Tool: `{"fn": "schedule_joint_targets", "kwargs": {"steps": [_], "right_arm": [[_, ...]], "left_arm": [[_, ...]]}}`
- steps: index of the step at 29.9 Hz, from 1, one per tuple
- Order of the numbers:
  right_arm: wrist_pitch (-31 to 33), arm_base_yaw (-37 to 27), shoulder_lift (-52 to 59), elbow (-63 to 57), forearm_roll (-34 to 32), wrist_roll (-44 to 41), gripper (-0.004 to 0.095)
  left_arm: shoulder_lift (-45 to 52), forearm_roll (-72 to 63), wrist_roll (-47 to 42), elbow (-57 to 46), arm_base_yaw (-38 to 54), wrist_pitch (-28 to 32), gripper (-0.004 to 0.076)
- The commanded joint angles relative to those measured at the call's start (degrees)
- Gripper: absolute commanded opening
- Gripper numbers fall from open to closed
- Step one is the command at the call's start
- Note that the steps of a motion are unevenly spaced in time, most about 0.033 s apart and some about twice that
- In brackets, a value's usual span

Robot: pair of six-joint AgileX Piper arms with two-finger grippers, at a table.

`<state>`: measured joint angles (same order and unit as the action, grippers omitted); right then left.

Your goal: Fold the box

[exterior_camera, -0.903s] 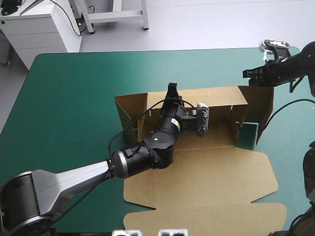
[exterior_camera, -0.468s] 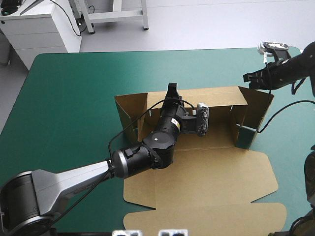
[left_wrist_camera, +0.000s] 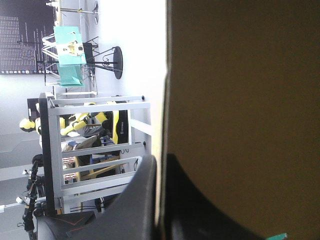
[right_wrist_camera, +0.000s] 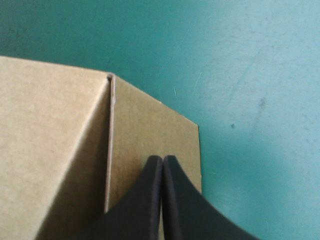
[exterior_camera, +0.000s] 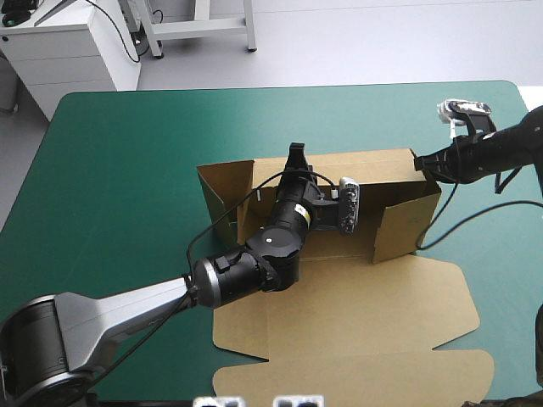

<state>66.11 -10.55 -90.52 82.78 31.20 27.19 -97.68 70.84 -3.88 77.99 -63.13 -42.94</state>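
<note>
Your left gripper (left_wrist_camera: 160, 160) had its two black fingers nearly together, with a thin edge of the box (exterior_camera: 399, 165) caught between them, so it was clamped on the board. The part it held was the far wall (exterior_camera: 373, 163), which stood upright. The grip was at the upper edge of this wall, nearer to its left end.

Your right gripper (right_wrist_camera: 162, 159) had its fingers pressed together into one point. Its tip lay against the brown board at the far right corner of the box, just beside the fold where two faces met.

From that corner the right side wall (exterior_camera: 407, 212) stood up at a slant, with its free end turned toward the inside of the box. At the left end another side flap (exterior_camera: 222, 191) stood up too.

The lid (exterior_camera: 356, 305) lay flat on the teal-green cover and reached toward the near edge of the table (exterior_camera: 127, 170). The box as a whole sat around the middle of the table, somewhat nearer to the right edge and the near edge.
</note>
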Motion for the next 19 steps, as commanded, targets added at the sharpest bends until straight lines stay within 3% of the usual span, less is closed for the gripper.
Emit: {"fn": "schedule_joint_targets", "kwargs": {"steps": [1,8,12,19], "right_arm": [[-2.87,-0.3,4.11,-2.71,3.46,2.28,-0.002],[-10.68,-0.3,9.81,-13.65,11.27,8.79,-0.002],[-12.66,-0.3,11.46,-17.82,14.92,11.86,-0.002],[-13.52,-0.2,12.88,-25.09,28.26,22.48,-0.0018]], "left_arm": [[2.85,3.07,-0.47,1.69,-0.46,-0.21,-0.0008],[2.85,2.97,-0.47,1.69,-0.46,-0.12,-0.0008],[2.85,2.97,-0.47,1.69,-0.46,-0.12,-0.0008],[2.85,2.97,-0.47,1.69,-0.46,-0.12,-0.0008]]}}
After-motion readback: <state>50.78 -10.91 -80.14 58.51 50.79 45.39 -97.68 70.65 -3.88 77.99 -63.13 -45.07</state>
